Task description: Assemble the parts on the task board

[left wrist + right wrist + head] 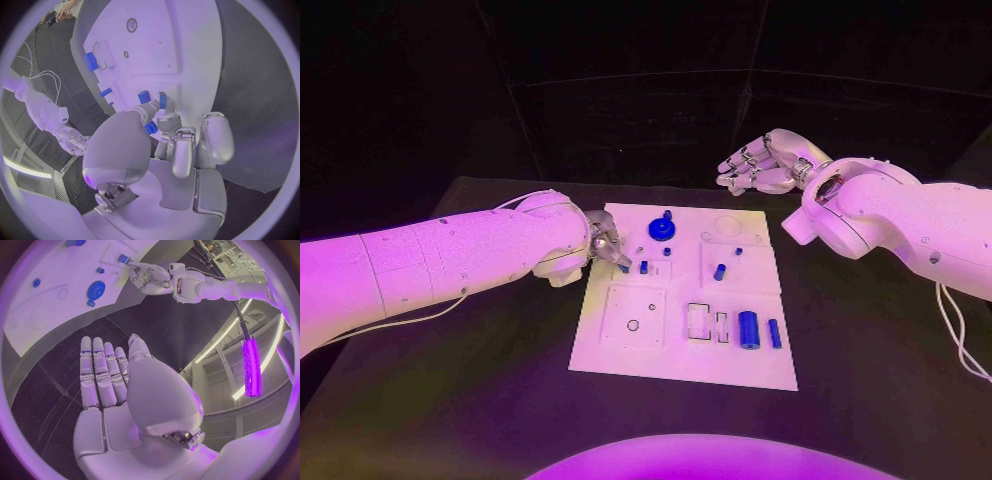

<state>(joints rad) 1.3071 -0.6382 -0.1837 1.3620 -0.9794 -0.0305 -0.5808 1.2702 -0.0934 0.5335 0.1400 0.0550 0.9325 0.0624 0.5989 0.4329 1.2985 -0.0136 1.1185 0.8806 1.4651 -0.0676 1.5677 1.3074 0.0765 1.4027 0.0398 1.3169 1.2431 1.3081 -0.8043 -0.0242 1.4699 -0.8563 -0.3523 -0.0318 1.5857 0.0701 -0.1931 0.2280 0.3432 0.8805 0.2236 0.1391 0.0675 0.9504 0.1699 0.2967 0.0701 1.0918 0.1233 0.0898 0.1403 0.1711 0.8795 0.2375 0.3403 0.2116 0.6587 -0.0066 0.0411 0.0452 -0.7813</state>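
Observation:
The white task board (689, 345) lies in the middle of the black table. On it stand a blue round knob (662, 228), a blue peg (720, 270), a blue cylinder (749, 330) and a thin blue bar (773, 333). My left hand (603, 250) is at the board's left edge, beside an upright peg (643, 266). In the left wrist view its thumb and a finger (167, 122) pinch a small blue part (150, 128). My right hand (762, 162) hangs in the air beyond the board's far right corner. Its fingers (100, 370) are stretched out and hold nothing.
The board's near left holds a square plate with a small hole (633, 318), and rectangular slots (698, 320) lie beside the cylinder. Bare black table (459, 400) surrounds the board. A thin cable (956, 340) hangs from my right arm.

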